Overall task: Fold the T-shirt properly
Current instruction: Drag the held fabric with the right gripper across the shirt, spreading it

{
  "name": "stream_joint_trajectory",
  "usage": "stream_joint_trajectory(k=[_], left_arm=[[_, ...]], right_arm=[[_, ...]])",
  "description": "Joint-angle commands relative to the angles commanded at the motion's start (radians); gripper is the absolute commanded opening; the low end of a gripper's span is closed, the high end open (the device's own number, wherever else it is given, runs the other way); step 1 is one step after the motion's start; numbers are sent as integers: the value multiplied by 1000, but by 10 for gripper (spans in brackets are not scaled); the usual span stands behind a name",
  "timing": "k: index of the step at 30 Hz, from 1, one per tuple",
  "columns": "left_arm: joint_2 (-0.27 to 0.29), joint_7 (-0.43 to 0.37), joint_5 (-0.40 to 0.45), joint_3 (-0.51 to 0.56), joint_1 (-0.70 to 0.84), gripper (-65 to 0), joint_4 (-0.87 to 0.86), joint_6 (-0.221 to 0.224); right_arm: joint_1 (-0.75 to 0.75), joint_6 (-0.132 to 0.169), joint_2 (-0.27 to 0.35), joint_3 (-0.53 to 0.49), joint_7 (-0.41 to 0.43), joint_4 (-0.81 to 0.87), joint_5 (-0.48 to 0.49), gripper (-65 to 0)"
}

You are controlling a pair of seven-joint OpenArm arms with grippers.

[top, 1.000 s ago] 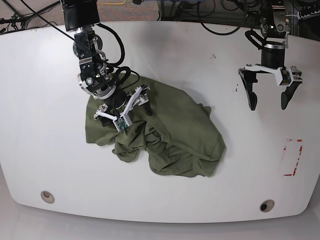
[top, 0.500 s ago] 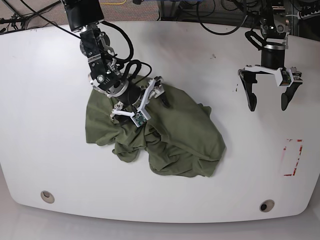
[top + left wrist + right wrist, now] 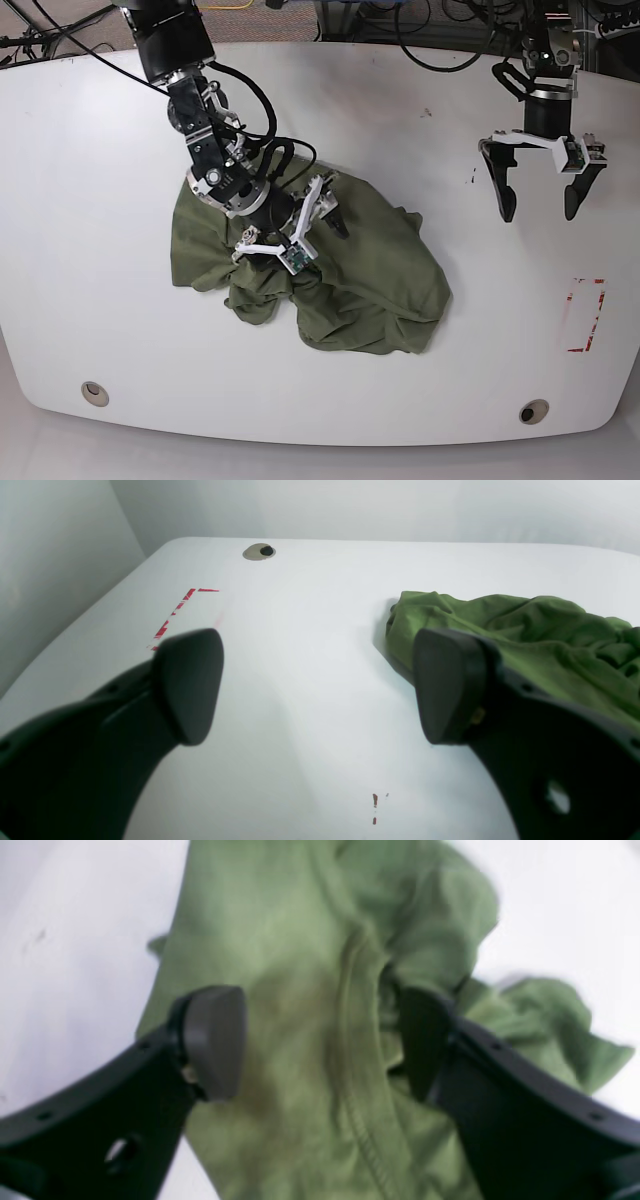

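Olive cotton, left wrist view: you see the crumpled, short-sleeved olive-green cotton T-shirt (image 3: pixel 530 635) lying in a heap on the smooth white table (image 3: pixel 310 680), off to the right of this camera; its near edge lies just behind the right-hand finger, and whether they touch cannot be told.
Left gripper, left wrist view: the black two-fingered left gripper (image 3: pixel 320 685) holds its jaws spread wide over bare table with nothing between them; it looks parked aside, probably so the other arm has room.
Marks, left wrist view: one red tape outline (image 3: pixel 175 615) in broken strokes; one round grey plug hole (image 3: pixel 259 552) at the far edge.
Right gripper, right wrist view: the black right gripper (image 3: pixel 320 1040) hangs right over the shirt with jaws apart, a stitched seam (image 3: pixel 350 1055) running between the fingers; the view is blurred, so you cannot tell whether the pads touch cloth; it grips nothing that shows; I judge it is placed to pick up that seam.
Placement, base view: the shirt sits left of the table's middle, bunched, not yet spread; the right gripper is over its upper middle; the left gripper hovers well apart, near the far right edge.
Count, base view: one shirt; two arms; two grippers; two plug holes; one red outline.
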Motion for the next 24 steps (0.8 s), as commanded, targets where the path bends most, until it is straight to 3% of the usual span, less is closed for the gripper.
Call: stream_joint_trajectory(k=[1,3,15,24], left_arm=[[1,1,3,-1,-1,-106,3,2],[2,1,2,-3,-2,-105,1,3],[2,-4,2,-8,4,-101,12,2],[2,-6,4,1,1,-96,10,3]], right_arm=[[0,13,6,11,17,-34,-2,-364],[-3,23,9,14,30,-50,0,-389],[-6,71,26,52,73,-128,-9,-355],[-11,87,31,79,93,-153,-23,-432]])
